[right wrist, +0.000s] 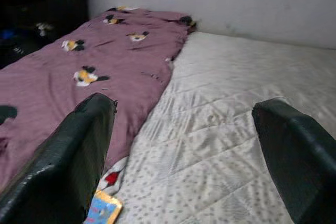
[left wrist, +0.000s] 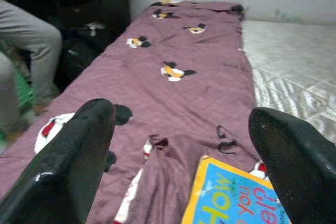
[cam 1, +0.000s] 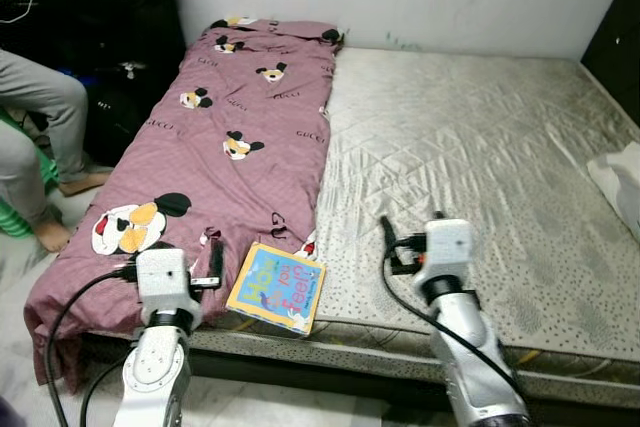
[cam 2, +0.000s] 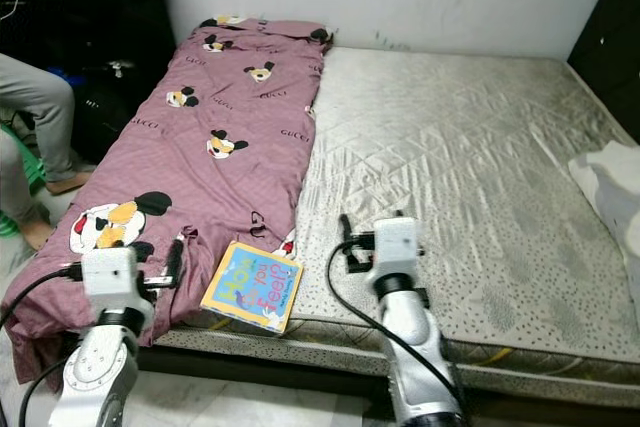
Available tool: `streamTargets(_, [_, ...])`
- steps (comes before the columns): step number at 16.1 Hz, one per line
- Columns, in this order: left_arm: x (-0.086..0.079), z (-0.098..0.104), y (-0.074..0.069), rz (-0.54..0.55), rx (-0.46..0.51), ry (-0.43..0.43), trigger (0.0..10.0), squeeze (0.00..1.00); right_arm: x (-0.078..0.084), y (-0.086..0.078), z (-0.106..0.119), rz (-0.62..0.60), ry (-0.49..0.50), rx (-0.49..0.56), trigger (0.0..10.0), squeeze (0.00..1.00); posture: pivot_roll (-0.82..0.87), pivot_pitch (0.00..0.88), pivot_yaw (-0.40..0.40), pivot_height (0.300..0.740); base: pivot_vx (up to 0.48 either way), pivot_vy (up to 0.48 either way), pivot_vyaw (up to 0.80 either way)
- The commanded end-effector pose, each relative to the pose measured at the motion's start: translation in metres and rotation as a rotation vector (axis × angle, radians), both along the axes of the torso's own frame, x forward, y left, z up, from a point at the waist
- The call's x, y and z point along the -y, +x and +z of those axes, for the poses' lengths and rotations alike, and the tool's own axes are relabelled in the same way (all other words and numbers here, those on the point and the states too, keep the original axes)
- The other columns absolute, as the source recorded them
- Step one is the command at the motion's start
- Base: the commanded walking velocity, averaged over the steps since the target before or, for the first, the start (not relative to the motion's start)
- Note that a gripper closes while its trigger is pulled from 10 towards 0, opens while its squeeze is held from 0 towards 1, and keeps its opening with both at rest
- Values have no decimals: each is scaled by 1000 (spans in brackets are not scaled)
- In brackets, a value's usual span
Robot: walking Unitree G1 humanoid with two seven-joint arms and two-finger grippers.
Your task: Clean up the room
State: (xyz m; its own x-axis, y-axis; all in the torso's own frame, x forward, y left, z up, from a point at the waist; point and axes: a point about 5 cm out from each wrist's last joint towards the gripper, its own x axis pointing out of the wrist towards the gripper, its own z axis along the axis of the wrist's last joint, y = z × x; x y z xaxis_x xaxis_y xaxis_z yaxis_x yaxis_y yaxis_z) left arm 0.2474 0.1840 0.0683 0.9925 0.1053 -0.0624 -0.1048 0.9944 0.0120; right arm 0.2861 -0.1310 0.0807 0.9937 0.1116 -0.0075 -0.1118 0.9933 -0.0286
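The flat blue-and-yellow children's book (cam 1: 276, 287) is lying at the bed's near edge on the mauve cartoon-print blanket (cam 1: 240, 137), just right of the left claw (left wrist: 178, 166) (fingers spread apart), the right claw (right wrist: 184, 166) gaping farther off

Big bare mattress (cam 1: 470, 167), quilted, pale grey. Mauve blanket (cam 1: 230, 137) with cartoon mice spread down its left side, hanging over the front corner. Book (cam 1: 277, 287) flat at the front edge, half on the blanket. Maybe a pillow (cam 1: 622, 182) far right, cut off.
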Motion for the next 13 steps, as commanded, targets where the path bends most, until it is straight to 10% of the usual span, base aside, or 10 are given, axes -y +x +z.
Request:
streamTargets(1, [-2, 1, -2, 11, 8, 9, 10000, 0, 0, 3, 1, 4, -3, 7, 10000, 0, 67, 18, -32, 740, 0, 0, 0])
streamTargets(7, [-2, 0, -4, 28, 0, -12, 10000, 0, 1, 1, -1, 7, -7, -3, 10000, 0, 59, 32, -38, 740, 0, 0, 0])
streamTargets(13, [1, -2, -4, -20, -17, -54, 10000, 0, 6, -5, -5, -24, 3, -18, 10000, 0, 42, 55, -31, 740, 0, 0, -732])
